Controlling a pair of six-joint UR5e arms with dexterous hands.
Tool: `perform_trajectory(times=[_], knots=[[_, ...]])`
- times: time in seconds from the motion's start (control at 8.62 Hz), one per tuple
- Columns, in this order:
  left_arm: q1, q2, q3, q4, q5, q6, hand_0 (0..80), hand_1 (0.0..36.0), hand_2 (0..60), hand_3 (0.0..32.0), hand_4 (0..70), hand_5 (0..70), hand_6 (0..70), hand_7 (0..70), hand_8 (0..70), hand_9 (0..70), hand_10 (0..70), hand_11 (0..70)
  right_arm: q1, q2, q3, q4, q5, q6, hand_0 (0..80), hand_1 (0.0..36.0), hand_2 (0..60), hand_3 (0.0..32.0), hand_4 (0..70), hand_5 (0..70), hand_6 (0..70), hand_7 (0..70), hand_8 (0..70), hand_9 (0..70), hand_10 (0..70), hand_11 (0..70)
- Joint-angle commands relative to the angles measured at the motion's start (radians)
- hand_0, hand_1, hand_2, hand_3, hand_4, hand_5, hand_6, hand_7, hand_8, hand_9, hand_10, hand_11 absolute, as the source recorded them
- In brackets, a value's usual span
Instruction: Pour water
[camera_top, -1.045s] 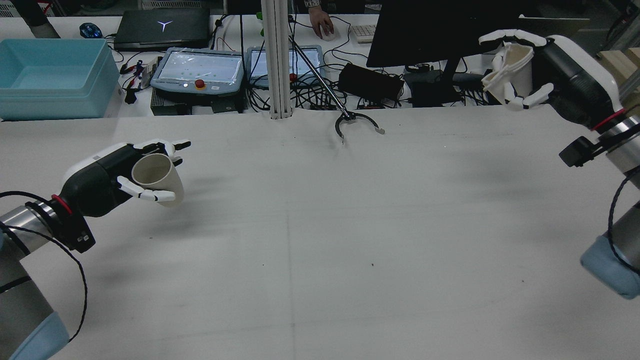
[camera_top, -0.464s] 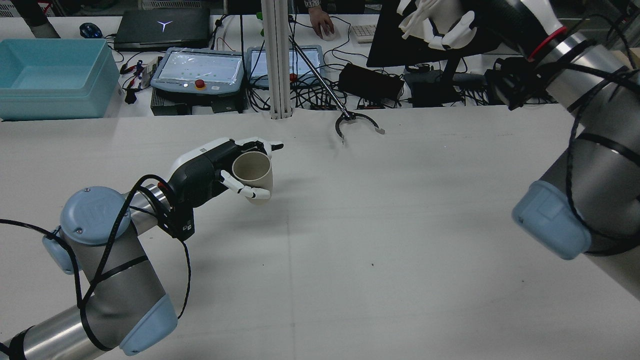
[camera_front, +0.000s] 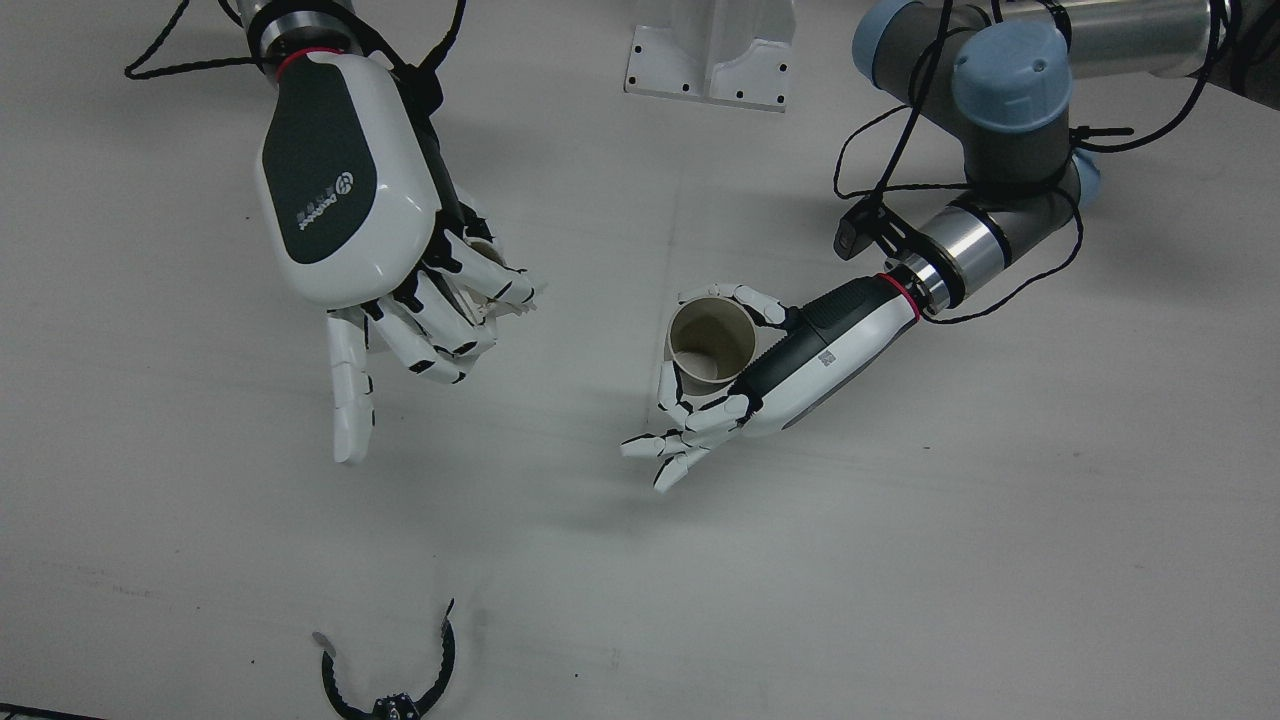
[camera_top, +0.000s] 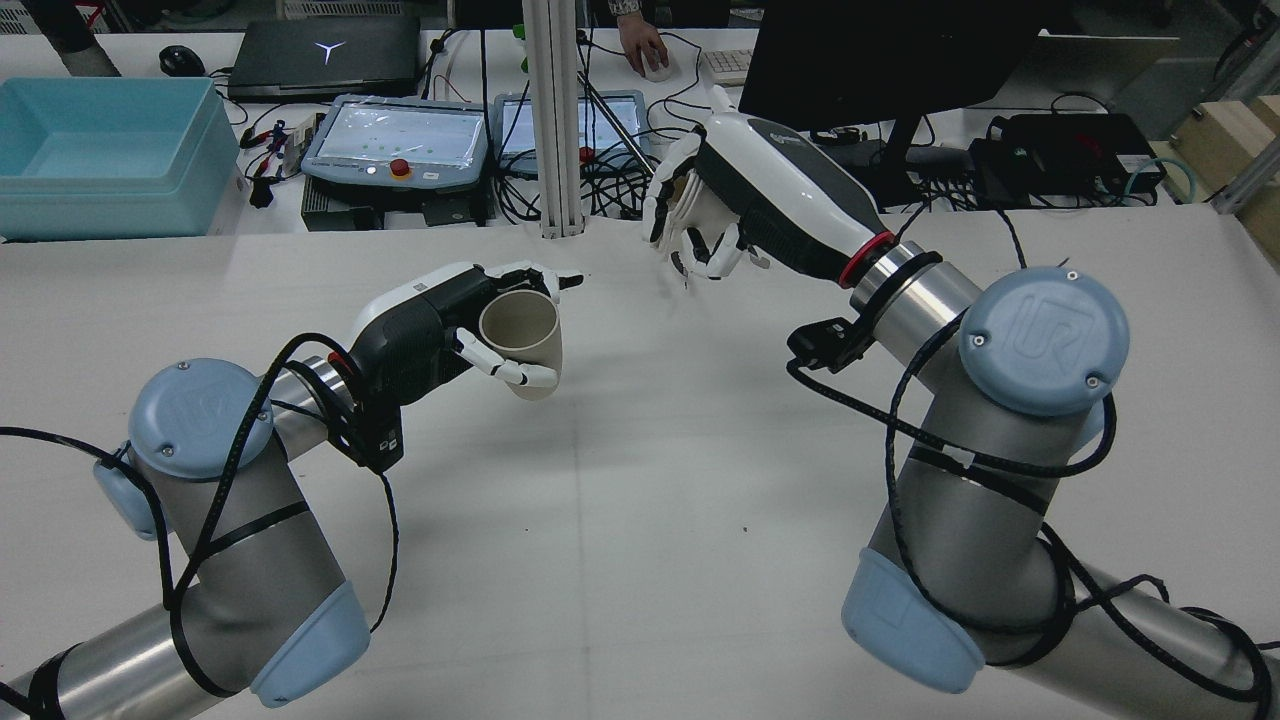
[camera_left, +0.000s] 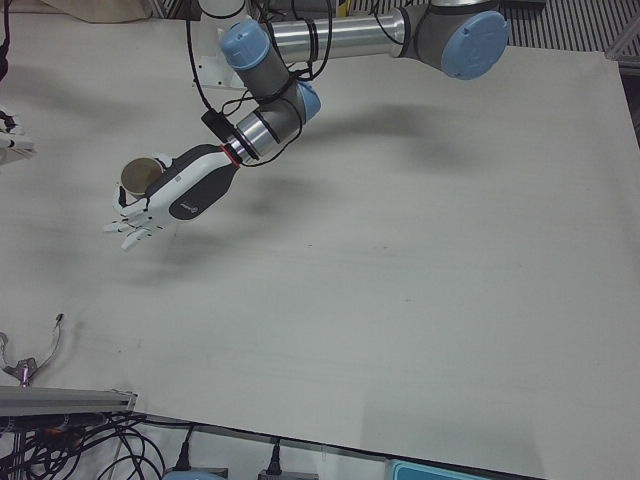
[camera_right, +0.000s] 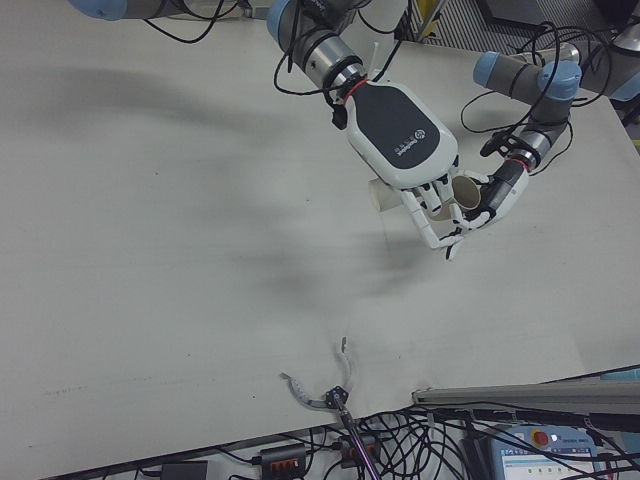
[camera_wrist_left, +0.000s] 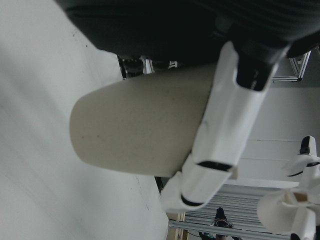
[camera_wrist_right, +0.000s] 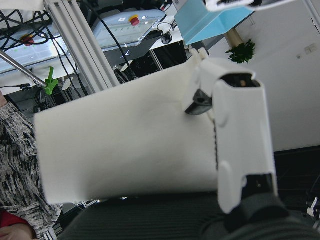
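Observation:
My left hand (camera_top: 420, 335) is shut on a beige paper cup (camera_top: 520, 335), held upright well above the table with its mouth open upward. The cup looks empty in the front view (camera_front: 712, 340) and fills the left hand view (camera_wrist_left: 140, 125). My right hand (camera_top: 760, 200) is shut on a white cup (camera_right: 380, 195), held palm down, high above the table. That cup is mostly hidden under the palm and fills the right hand view (camera_wrist_right: 130, 145). In the front view the right hand (camera_front: 345, 190) is beside the beige cup, apart from it.
A black grabber claw (camera_front: 390, 680) lies at the table's far edge. A vertical post (camera_top: 555, 120) stands at the far edge, and a white plate (camera_front: 712, 50) is between the arms. Beyond the table are a blue bin (camera_top: 110, 150) and teach pendants (camera_top: 400, 140).
Both arms have swung in toward the table's middle. The right hand has come in from the far right with the white cup. The left hand has moved right with the beige cup.

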Motion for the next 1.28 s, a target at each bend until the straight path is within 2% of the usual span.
perform_trajectory(times=[0.0, 0.12, 0.23, 0.46, 0.58, 0.7, 0.81, 0.93, 1.04, 1.16], knots=[[0.001, -0.037, -0.002, 0.025, 0.000, 0.001, 80.0, 36.0, 60.0, 0.0, 29.5, 70.0, 14.4, 13.3, 3.1, 1.2, 4.6, 11.2, -0.108, 0.078, -0.122, 0.002, 0.068, -0.108, 80.0, 36.0, 60.0, 0.0, 70.0, 22.3, 69.2, 70.0, 34.7, 48.3, 0.0, 1.5], [0.001, -0.057, 0.002, 0.037, 0.000, 0.002, 80.0, 36.0, 60.0, 0.0, 29.7, 70.0, 14.5, 13.5, 3.2, 1.3, 4.6, 11.2, -0.116, 0.109, -0.159, 0.005, 0.075, -0.108, 80.0, 36.0, 60.0, 0.0, 70.0, 22.4, 69.1, 70.0, 35.3, 48.9, 0.0, 1.7], [0.003, -0.056, 0.011, 0.038, -0.001, 0.005, 80.0, 36.0, 60.0, 0.0, 29.4, 70.0, 14.4, 13.4, 3.1, 1.2, 4.6, 11.2, -0.131, 0.116, -0.159, 0.005, 0.097, -0.110, 80.0, 36.0, 60.0, 0.0, 70.0, 22.5, 68.1, 70.0, 35.4, 49.3, 0.0, 2.8], [0.001, -0.041, 0.010, 0.036, -0.001, 0.005, 80.0, 36.0, 60.0, 0.0, 29.3, 70.0, 14.7, 13.7, 3.4, 1.3, 4.9, 11.7, -0.136, 0.107, -0.092, 0.005, 0.097, -0.107, 80.0, 36.0, 60.0, 0.0, 70.0, 22.6, 66.4, 70.0, 35.2, 49.0, 0.0, 2.9], [-0.005, -0.039, 0.002, 0.036, -0.001, -0.001, 80.0, 36.0, 60.0, 0.0, 29.0, 70.0, 14.5, 13.5, 3.4, 1.3, 4.9, 11.7, -0.111, 0.052, 0.039, 0.005, 0.097, -0.096, 80.0, 36.0, 60.0, 0.0, 70.0, 22.5, 65.5, 70.0, 34.5, 48.1, 0.0, 2.7], [-0.014, -0.024, -0.008, 0.033, 0.000, -0.018, 80.0, 36.0, 60.0, 0.0, 29.2, 70.0, 14.3, 13.2, 3.4, 1.2, 4.9, 11.7, -0.037, -0.026, 0.145, 0.009, 0.092, -0.008, 80.0, 36.0, 60.0, 0.0, 68.9, 22.6, 62.4, 70.0, 33.7, 46.8, 0.0, 3.2], [-0.014, 0.049, -0.043, 0.012, -0.001, -0.044, 80.0, 36.0, 60.0, 0.0, 28.7, 70.0, 13.9, 12.8, 3.4, 1.1, 4.8, 11.6, 0.049, -0.095, 0.161, 0.011, 0.089, 0.204, 80.0, 36.0, 60.0, 0.0, 63.3, 23.3, 62.3, 70.0, 35.5, 48.6, 2.9, 8.6], [-0.014, 0.129, -0.082, -0.022, 0.000, -0.045, 80.0, 36.0, 60.0, 0.0, 28.1, 70.0, 12.9, 11.3, 2.9, 0.8, 4.7, 11.5, 0.152, -0.189, 0.154, 0.072, 0.085, 0.378, 80.0, 36.0, 60.0, 0.0, 60.6, 24.1, 64.2, 70.0, 37.6, 51.0, 6.8, 14.4], [-0.017, 0.198, -0.093, -0.069, -0.001, -0.067, 80.0, 36.0, 60.0, 0.0, 28.5, 70.0, 13.1, 11.5, 3.0, 0.9, 4.8, 11.6, 0.254, -0.303, 0.152, 0.209, 0.062, 0.454, 80.0, 36.0, 60.0, 0.0, 52.7, 24.8, 64.2, 70.0, 38.8, 51.9, 9.3, 18.0], [-0.022, 0.267, -0.111, -0.103, -0.001, -0.087, 80.0, 36.0, 60.0, 0.0, 29.5, 70.0, 13.6, 12.2, 3.2, 1.0, 4.9, 11.7, 0.363, -0.396, 0.114, 0.327, 0.007, 0.544, 80.0, 36.0, 60.0, 0.0, 43.3, 25.5, 63.2, 70.0, 40.4, 53.2, 12.1, 22.3]])
